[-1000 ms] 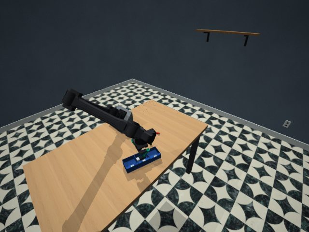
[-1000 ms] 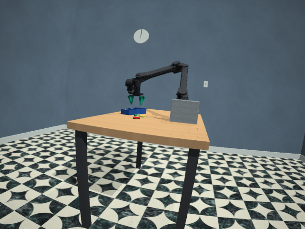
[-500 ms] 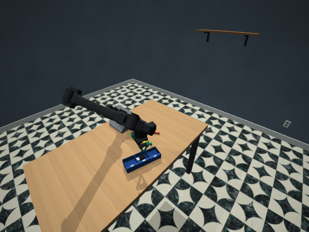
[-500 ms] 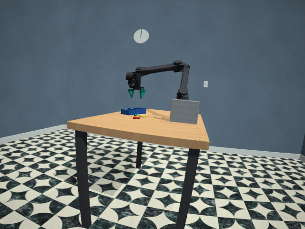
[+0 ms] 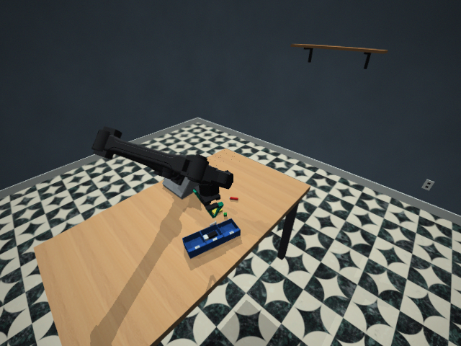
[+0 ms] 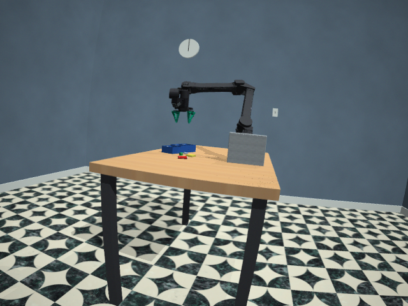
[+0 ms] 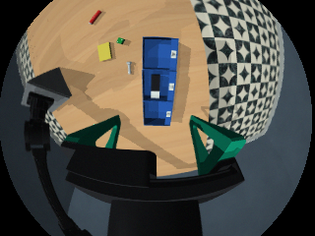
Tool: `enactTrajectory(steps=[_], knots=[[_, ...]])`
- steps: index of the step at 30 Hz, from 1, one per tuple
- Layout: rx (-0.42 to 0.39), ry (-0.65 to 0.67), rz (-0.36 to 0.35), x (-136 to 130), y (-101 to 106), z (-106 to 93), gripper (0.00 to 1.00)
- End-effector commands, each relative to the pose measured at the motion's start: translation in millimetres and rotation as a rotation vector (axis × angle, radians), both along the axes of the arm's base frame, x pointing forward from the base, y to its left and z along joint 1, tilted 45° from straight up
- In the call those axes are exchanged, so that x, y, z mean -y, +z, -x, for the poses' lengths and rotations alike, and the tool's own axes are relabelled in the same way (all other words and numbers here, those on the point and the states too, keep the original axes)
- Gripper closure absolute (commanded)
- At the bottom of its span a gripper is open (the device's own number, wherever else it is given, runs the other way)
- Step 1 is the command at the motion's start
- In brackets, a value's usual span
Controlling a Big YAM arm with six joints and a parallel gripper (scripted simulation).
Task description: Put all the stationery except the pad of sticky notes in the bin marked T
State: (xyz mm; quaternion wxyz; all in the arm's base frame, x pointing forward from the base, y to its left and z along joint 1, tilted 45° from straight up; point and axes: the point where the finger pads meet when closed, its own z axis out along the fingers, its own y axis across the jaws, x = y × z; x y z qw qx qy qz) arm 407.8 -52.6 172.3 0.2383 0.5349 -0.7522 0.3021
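The claw (image 5: 212, 204) (image 6: 183, 116) (image 7: 155, 119) is spread wide above the desk (image 5: 122, 238) (image 6: 184, 171) (image 7: 133, 98). The black-and-white block, perhaps an eraser (image 5: 212, 234) (image 7: 156, 85), lies in the middle compartment of the blue three-part bin (image 5: 187, 249) (image 6: 178, 149) (image 7: 144, 112). Any next grasp should be centred, then lowered straight. The block is shown by the wrist view, but hidden in the exterior one.

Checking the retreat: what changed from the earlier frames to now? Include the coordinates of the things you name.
The gripper (image 5: 212, 205) (image 6: 182, 122) (image 7: 155, 119) rose from above the blue bins (image 5: 190, 256) (image 6: 167, 150) (image 7: 144, 84), its fingers open on nothing. No grasp or release visible. Bins and red piece (image 5: 233, 198) (image 6: 182, 157) (image 7: 95, 17) stayed put.
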Motion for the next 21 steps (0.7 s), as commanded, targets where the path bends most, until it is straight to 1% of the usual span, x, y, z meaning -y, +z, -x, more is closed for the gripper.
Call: enactTrajectory(steps=[1, 4, 8, 11, 21], knots=[[0.068, 0.008, -0.01, -25.7, 29.2, -18.5, 0.0], [0.062, 0.008, -0.01, -34.1, 35.2, -18.7, 0.0], [0.061, 0.009, -0.008, -35.0, 35.4, -18.9, 0.0], [0.063, -0.005, -0.008, -28.9, 36.0, -18.2, 0.0], [0.073, -0.008, -0.01, -27.4, 38.6, -17.2, 0.0]])
